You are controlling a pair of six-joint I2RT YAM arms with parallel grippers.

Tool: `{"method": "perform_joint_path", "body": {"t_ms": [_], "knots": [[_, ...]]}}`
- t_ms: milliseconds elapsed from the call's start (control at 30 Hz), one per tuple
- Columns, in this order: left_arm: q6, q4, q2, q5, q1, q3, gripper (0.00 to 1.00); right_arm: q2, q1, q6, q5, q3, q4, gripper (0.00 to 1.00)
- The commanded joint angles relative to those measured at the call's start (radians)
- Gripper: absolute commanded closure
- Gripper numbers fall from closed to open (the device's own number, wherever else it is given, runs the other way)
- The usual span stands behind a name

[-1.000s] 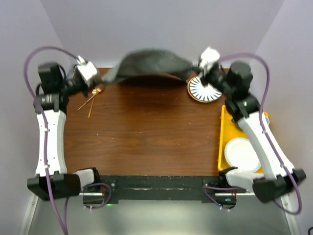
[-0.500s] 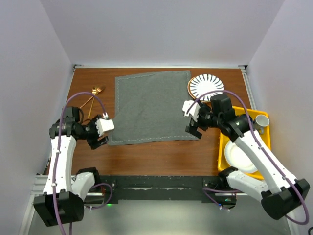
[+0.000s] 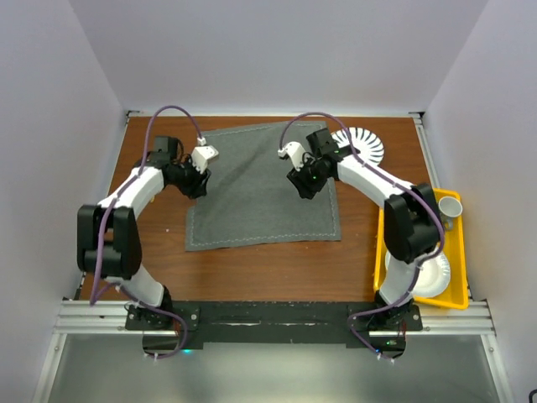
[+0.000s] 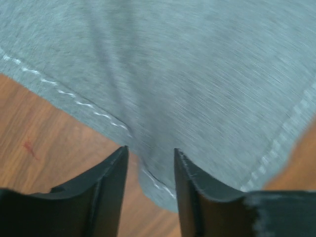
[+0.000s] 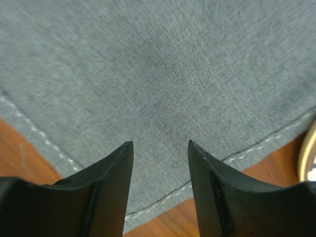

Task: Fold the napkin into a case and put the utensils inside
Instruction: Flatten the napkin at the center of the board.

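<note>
The dark grey napkin (image 3: pixel 260 197) lies spread flat on the brown table (image 3: pixel 252 273). My left gripper (image 3: pixel 196 180) hovers at its left hem, about midway along. In the left wrist view the left gripper (image 4: pixel 150 154) stands open, with the napkin (image 4: pixel 197 74) and its stitched corner beneath the gap. My right gripper (image 3: pixel 304 182) is over the napkin's right part. In the right wrist view it (image 5: pixel 160 145) is open above the cloth (image 5: pixel 158 74), near a hem. Nothing is held. The utensils are hidden from view. No folded case shows.
A striped plate (image 3: pixel 369 148) sits at the napkin's far right corner, partly under the right arm; its rim (image 5: pixel 306 158) shows in the right wrist view. A yellow tray (image 3: pixel 382 243) at the right edge holds a white plate (image 3: pixel 436 275) and a cup (image 3: pixel 450 206).
A second ago both grippers held the napkin up at the far edge. It then lay flat with the grippers open near its front corners. Both have now moved to about midway between its near and far edges.
</note>
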State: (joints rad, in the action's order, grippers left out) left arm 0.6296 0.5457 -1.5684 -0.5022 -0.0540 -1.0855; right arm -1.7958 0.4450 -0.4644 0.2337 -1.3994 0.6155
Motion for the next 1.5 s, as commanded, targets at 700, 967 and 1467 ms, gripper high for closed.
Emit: {"method": "perform_joint_path", "body": {"t_ms": [700,967,1467], "knots": [[-0.005,-0.041,-0.171,0.284,0.138,-0.010,0.77,0.058,0.187,-0.066,0.042,0.324,0.125,0.58],[0.045,0.036,-0.013,0.162,0.144,0.044,0.64,0.167,0.337,-0.043,0.196,0.262,0.225,0.46],[0.129,0.196,0.034,-0.001,0.006,0.067,0.64,0.078,0.124,-0.068,0.029,0.083,0.334,0.48]]}}
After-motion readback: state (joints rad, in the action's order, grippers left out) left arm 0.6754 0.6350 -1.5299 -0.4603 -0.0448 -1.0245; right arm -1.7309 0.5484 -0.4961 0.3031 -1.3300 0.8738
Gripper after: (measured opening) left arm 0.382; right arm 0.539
